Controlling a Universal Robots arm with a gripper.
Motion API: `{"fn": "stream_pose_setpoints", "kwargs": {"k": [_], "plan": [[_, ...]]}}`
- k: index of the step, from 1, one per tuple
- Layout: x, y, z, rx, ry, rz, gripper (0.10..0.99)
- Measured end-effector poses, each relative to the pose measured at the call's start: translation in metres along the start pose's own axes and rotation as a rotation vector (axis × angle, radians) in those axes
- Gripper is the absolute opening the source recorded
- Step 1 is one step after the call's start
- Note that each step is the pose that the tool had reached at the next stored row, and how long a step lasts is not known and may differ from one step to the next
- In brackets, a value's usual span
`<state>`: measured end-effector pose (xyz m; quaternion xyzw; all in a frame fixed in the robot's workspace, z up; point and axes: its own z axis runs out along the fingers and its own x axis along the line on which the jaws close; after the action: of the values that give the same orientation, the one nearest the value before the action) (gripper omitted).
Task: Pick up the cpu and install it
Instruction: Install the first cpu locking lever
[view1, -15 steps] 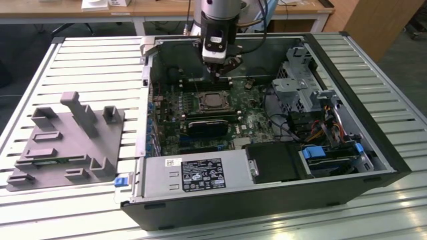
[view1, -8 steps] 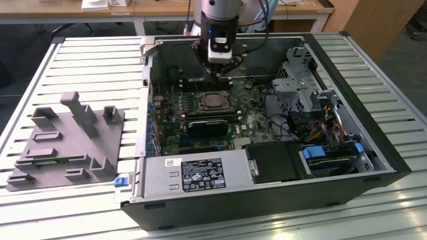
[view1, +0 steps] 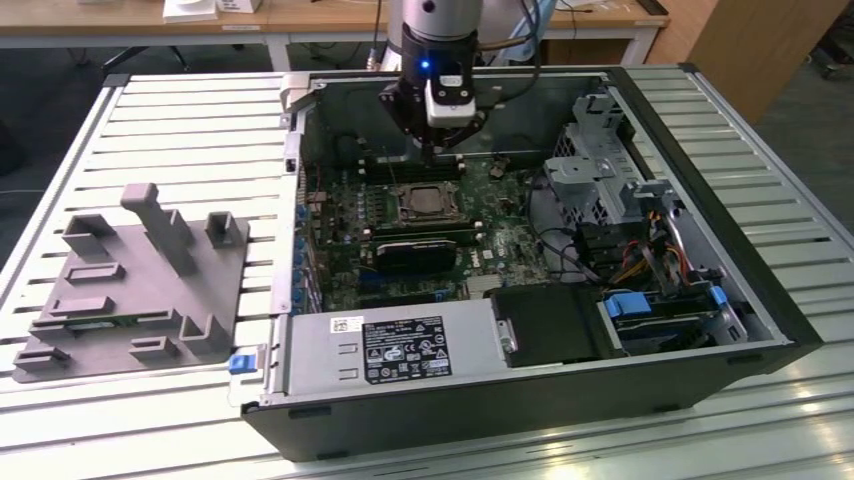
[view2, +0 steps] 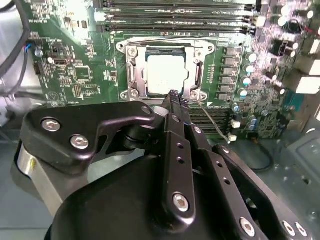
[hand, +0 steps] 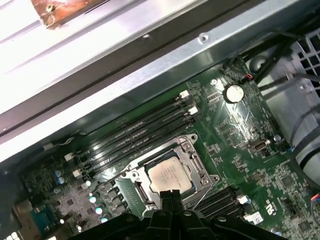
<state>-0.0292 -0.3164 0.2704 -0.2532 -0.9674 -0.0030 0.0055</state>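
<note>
A: Exterior view first: where is the gripper (view1: 442, 148)?

B: It hangs inside the open computer case (view1: 694, 110), above the green motherboard (view1: 400, 250), a little behind the socket (view1: 424, 202) as that camera sees it. The grey plastic block (view1: 127, 290) lies on the slatted table (view1: 174, 110), at the exterior view's left, well apart from the case.

A: And the cpu?

B: The cpu (view2: 167, 74) sits flat in the socket (view2: 165, 70), inside the metal frame. In the first wrist view the cpu (hand: 170, 176) shows its pale silver top, and the frame around it looks open. The long black memory slots (hand: 135, 137) run just beside the socket (hand: 167, 172).

A: Does the gripper hold the chip?

B: No. In the second wrist view the two black fingers (view2: 175, 107) lie pressed together, with nothing between them. Their tips appear close over the near edge of the socket. If they touch it, that cannot be told.

A: So the jaws are closed and empty?

B: Yes, closed and empty.
</note>
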Motion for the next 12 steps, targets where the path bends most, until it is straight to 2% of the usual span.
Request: {"fn": "stream_pose_setpoints", "kwargs": {"k": [12], "plan": [[0.0,0.0,0.0002,0.003,0.0006,-0.214,0.106]]}}
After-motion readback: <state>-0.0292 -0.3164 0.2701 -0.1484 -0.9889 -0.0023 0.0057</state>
